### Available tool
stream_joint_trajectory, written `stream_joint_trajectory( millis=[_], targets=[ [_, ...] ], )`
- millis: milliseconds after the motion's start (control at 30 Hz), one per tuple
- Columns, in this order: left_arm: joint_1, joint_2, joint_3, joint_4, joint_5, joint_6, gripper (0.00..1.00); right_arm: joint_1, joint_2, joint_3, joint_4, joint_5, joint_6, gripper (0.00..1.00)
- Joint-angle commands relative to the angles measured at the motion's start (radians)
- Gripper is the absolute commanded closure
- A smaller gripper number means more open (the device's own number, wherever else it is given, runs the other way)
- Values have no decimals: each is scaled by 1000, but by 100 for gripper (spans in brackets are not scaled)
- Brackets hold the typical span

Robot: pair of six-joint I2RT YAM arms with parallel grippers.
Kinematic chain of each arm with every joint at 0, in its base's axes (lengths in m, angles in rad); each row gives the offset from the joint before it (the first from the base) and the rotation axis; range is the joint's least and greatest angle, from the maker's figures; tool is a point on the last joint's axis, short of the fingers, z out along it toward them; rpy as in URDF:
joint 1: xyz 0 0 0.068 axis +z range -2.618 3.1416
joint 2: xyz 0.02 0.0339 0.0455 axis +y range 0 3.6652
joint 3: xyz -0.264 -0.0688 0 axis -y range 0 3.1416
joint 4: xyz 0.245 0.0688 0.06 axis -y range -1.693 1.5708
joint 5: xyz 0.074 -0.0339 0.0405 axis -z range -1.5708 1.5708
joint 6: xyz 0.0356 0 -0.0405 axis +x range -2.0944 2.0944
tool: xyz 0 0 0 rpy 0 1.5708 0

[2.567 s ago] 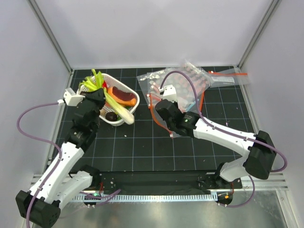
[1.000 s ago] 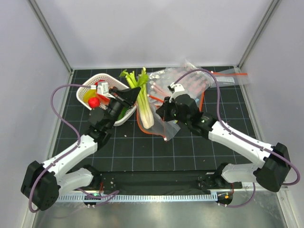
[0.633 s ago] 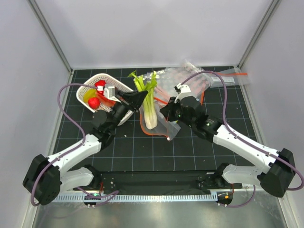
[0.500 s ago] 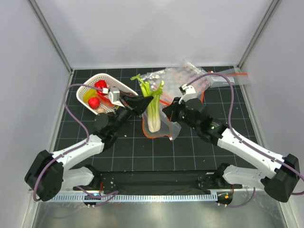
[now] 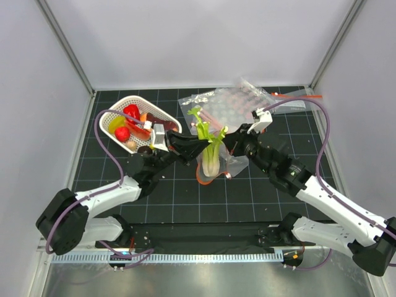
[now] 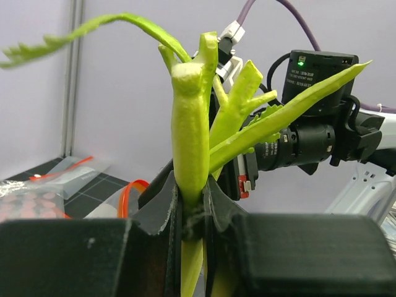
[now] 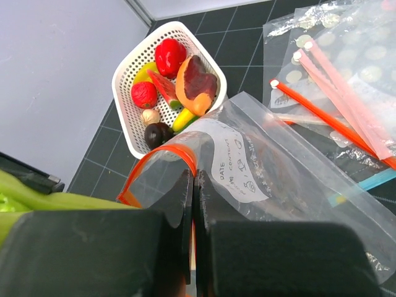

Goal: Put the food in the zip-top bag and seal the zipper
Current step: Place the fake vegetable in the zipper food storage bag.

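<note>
Where the arms meet: centre of the top view, over the black gridded table (image 5: 161, 198), with the two grippers nose to nose.
Left gripper (image 5: 201, 146): jaws clamped on the stalk (image 5: 210, 162) partway up its stem; in the left wrist view the dark fingers (image 6: 158, 210) press on both sides of the green stem.
Stalk: upright, with its leaves fanning toward the upper centre of the frame and its pale base pointing down.
Right gripper (image 7: 193, 204): jaws together, pinching the bag (image 7: 266, 167) at its rim, with a sliver of orange showing between them.
Bag: lifted at the mouth just right of the stalk, crinkled, a white label on its side; its lower part trails toward the right of the right wrist view.
Zipper (image 7: 161, 161): unsealed, curving in an open orange loop. In the top view the loop rings the stalk's base, but I cannot tell how far the base sits inside.
Basket (image 5: 158, 112): upper left of the top view, apart from the bag.
Wedge (image 7: 162, 86): in the basket, among other toy foods.
Red fruit (image 7: 143, 94): in the basket, just left of the wedge.
Spare bags (image 5: 238, 102): lying flat at upper right of the top view, behind the grippers.
</note>
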Motion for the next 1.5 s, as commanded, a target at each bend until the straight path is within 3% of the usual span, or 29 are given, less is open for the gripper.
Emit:
stream_joint_trajectory(
  millis=[0,100,233,400,533,800,1133,1233,1333,1467],
  targets=[
    [-7,-39,-15,229,-8,-5,100,-13,-3,40,-9,30,54,99],
    [-5,-100,-41,229,-64,0,100,-39,30,34,1,-70,100,99],
    [-5,-145,-65,230,-38,46,100,-91,111,34,35,-287,182,99],
    [-8,-171,-44,227,212,205,99,-103,151,89,-20,-429,199,99],
    [-19,-157,-36,197,292,366,100,-103,179,169,-147,-473,143,99],
    [-24,-172,7,-79,413,575,99,-103,128,290,-308,-502,74,99],
    [-76,-277,2,-384,354,877,100,-102,188,546,-627,-478,-75,99],
    [-123,-303,42,-653,273,1054,99,-102,197,542,-661,-440,-110,99],
    [-200,-292,95,-811,165,1181,99,-102,220,528,-654,-458,-123,99],
    [-219,-271,85,-764,91,1166,100,-102,235,535,-628,-486,-118,99]
  ],
)
